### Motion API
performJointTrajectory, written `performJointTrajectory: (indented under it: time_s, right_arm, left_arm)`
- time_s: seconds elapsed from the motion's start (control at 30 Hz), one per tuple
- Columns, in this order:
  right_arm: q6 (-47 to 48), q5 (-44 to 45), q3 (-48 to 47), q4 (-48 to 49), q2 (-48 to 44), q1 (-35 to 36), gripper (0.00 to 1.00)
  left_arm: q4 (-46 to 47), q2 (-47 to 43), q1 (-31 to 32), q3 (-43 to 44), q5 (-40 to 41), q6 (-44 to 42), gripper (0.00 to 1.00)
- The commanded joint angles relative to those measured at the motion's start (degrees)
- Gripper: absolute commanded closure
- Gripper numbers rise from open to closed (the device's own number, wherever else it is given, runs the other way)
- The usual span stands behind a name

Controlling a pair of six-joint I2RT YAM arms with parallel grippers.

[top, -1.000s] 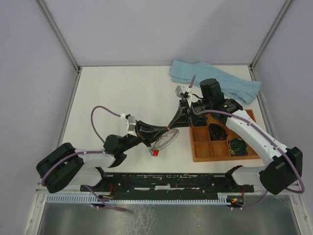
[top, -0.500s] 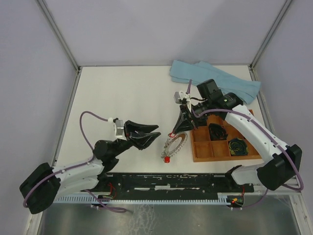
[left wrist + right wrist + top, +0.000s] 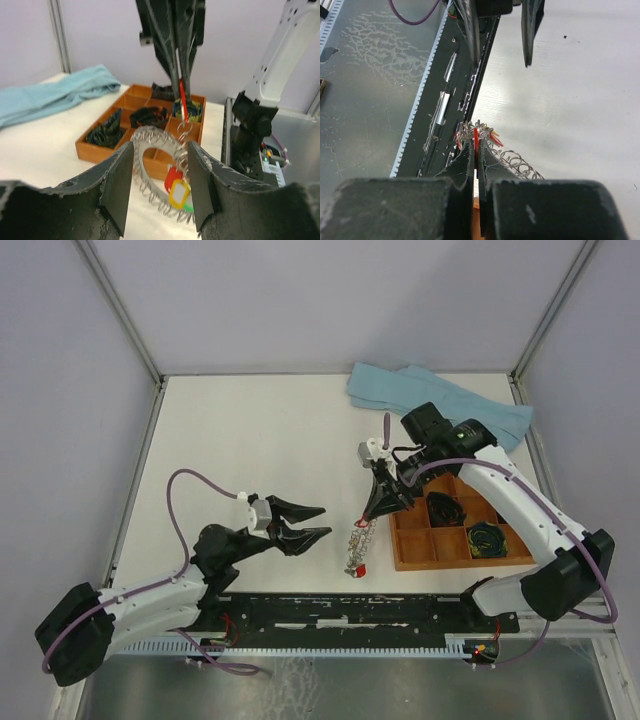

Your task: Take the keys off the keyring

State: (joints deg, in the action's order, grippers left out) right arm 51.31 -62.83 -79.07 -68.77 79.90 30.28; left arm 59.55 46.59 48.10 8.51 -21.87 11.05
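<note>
The keyring (image 3: 362, 540), a silvery ring fringed with small loops, hangs edge-on above the table from my right gripper (image 3: 376, 510). That gripper is shut on a red key (image 3: 476, 136) at the ring's top. From the left wrist, the keyring (image 3: 145, 150) dangles between my open fingers with red (image 3: 171, 178), yellow (image 3: 179, 194) and green (image 3: 187, 208) keys at its lower side. My left gripper (image 3: 312, 521) stands open just left of the ring, touching nothing. In the top view a red key (image 3: 357, 569) shows at the ring's lowest point.
A wooden compartment tray (image 3: 412, 545) sits right of the ring, with dark coiled bundles (image 3: 445, 508) in some compartments. A light blue cloth (image 3: 440, 405) lies at the back right. The black base rail (image 3: 350, 605) runs along the near edge.
My left gripper opened, let go of the keyring and drew back to the left. The right gripper came down and nearer with the ring, which now hangs edge-on.
</note>
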Motion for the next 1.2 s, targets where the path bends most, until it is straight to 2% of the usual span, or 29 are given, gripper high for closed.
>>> performJointTrajectory:
  time_s: [0.0,0.37,0.57,0.7,0.97,1.17]
  right_arm:
    - [7.7,-2.2,-3.8,-5.5,0.4,0.3,0.99]
    - [12.9,-1.8,-5.7,-10.6,3.0,0.5,0.99]
    - [11.8,0.5,-6.1,-10.1,4.3,1.1,0.99]
    - [9.0,3.7,-6.2,-8.1,4.5,2.1,0.99]
    - [4.0,9.5,-6.6,-4.7,3.9,3.4,0.99]
    - [1.5,11.6,-7.2,-3.5,3.8,3.7,0.99]
  left_arm:
    - [4.9,4.9,0.0,2.4,-3.2,-2.8,0.47]
    - [16.4,20.2,0.5,4.8,-5.4,-0.3,0.56]
    - [23.1,26.2,0.7,6.1,-7.1,4.0,0.54]
    - [21.5,27.0,0.6,7.9,-6.9,8.7,0.51]
    - [10.8,25.2,0.7,12.0,-8.0,13.8,0.48]
    - [10.9,26.0,0.8,12.1,-7.3,16.7,0.48]
